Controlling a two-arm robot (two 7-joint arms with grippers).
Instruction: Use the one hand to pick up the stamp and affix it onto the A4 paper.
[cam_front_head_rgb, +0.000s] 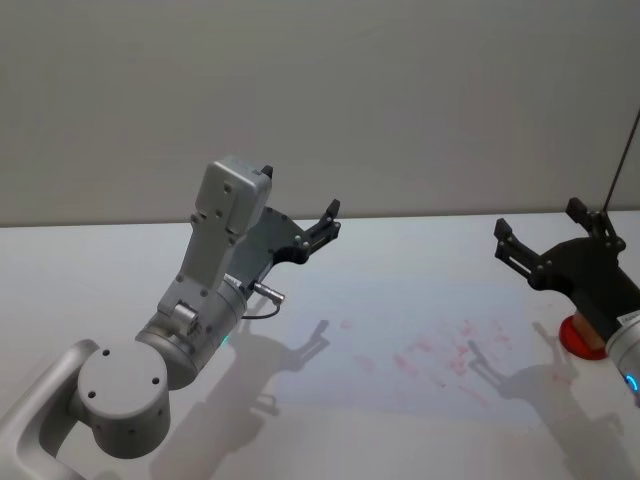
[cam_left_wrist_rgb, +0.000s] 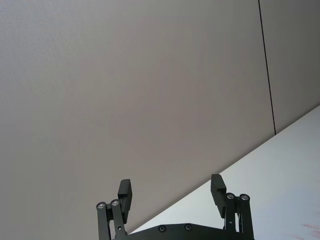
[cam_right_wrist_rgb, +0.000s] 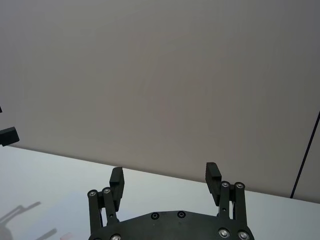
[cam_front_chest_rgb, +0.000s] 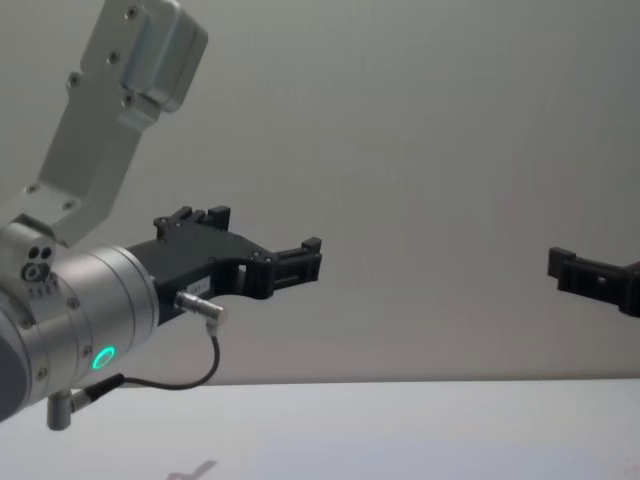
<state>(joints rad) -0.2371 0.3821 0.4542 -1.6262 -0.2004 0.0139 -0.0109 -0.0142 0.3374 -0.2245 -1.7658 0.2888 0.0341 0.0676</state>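
The A4 paper (cam_front_head_rgb: 420, 340) lies flat on the white table, marked with several faint red prints. The tan-brown stamp (cam_front_head_rgb: 592, 348) sits at the paper's right, against a red round piece (cam_front_head_rgb: 575, 330), and my right wrist hides most of both. My right gripper (cam_front_head_rgb: 537, 220) hangs open and empty above them, pointing at the wall; its fingers (cam_right_wrist_rgb: 116, 179) stand wide apart. My left gripper (cam_front_head_rgb: 300, 192) is raised over the table's left half, also open and empty, with fingers (cam_left_wrist_rgb: 124, 189) spread toward the wall.
A plain grey wall (cam_front_head_rgb: 400, 100) stands behind the white table (cam_front_head_rgb: 100, 270). A thin dark vertical line (cam_front_head_rgb: 625, 150) runs down the wall at the far right. The left arm's grey links (cam_front_head_rgb: 215, 240) rise over the near left corner.
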